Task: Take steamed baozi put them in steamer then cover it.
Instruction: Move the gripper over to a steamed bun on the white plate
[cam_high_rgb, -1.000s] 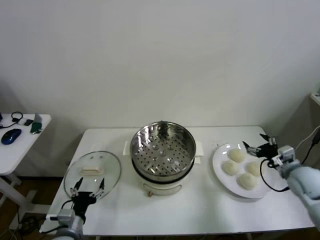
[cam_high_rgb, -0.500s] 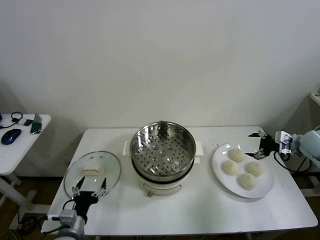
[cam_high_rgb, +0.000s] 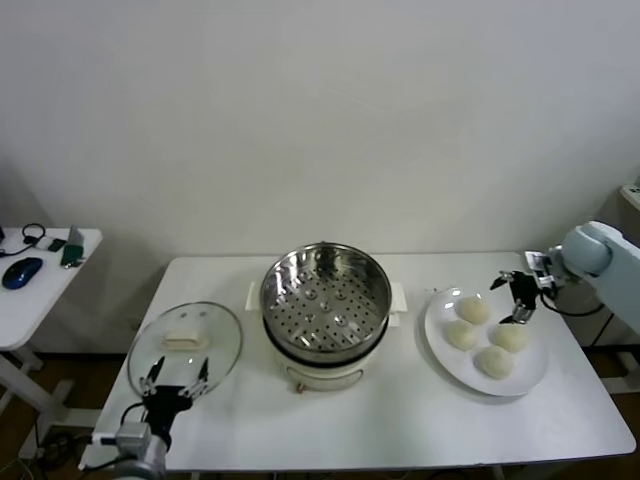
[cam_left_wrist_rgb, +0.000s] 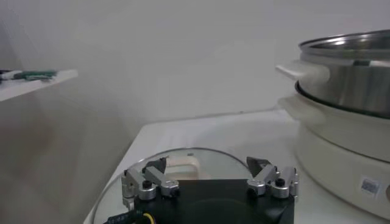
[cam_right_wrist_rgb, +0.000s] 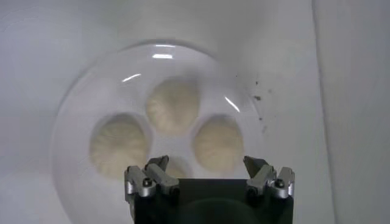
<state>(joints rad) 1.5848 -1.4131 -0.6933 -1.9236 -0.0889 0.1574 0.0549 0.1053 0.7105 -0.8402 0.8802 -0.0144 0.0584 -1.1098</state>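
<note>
My right gripper (cam_high_rgb: 518, 299), fingers spread wide and empty, hovers over the four baozi (cam_high_rgb: 473, 310) on the plate (cam_high_rgb: 437, 340), right of the empty steamer (cam_high_rgb: 326, 293). Next, I judge: drop onto one bun. My left gripper (cam_high_rgb: 178, 378) waits open by the cover (cam_high_rgb: 186, 346) on the bench (cam_high_rgb: 400, 420).

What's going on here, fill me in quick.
The robot is starting to load buns into a steamer. Its right hand, open, hovers over the plate holding all four baozi. The steamer in the middle of the table is uncovered with nothing in it. The glass cover lies flat on the table to its left, with the left hand, open, beside it. Nothing is held.
</note>
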